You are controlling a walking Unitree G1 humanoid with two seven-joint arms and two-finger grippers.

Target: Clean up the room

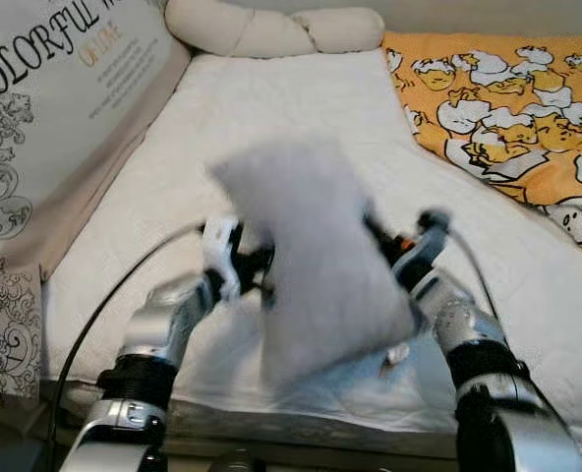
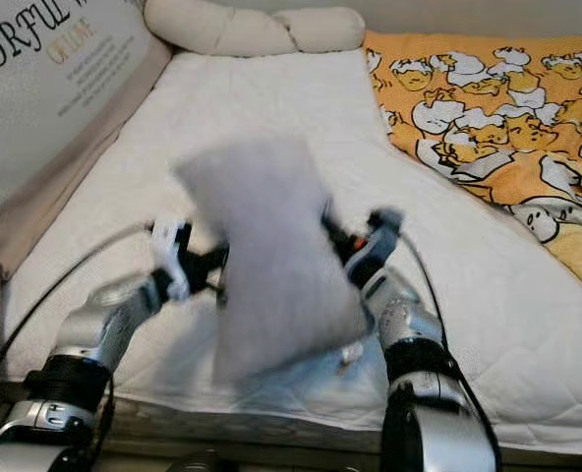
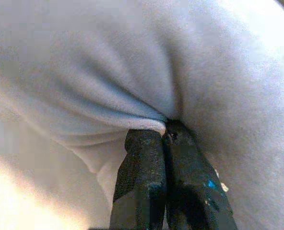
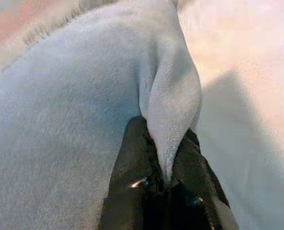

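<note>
Two pincers are holding a grey pillow [image 1: 316, 275] up above the white mattress [image 1: 301, 128] of the bed. The left pincer [image 3: 165, 132] is pinching a fold of fabric on the pillow's left edge, its fingers clamped together on it; the right pincer [image 4: 167, 143] is gripping a ridge of cloth on the right edge. An orange duck-print blanket [image 1: 507, 108] is lying on the right, a cream bolster [image 1: 271, 29] at the head.

Soft, matt grey fleece pillow [image 1: 316, 265] over a quilted white cloth mattress [image 1: 271, 118].
</note>
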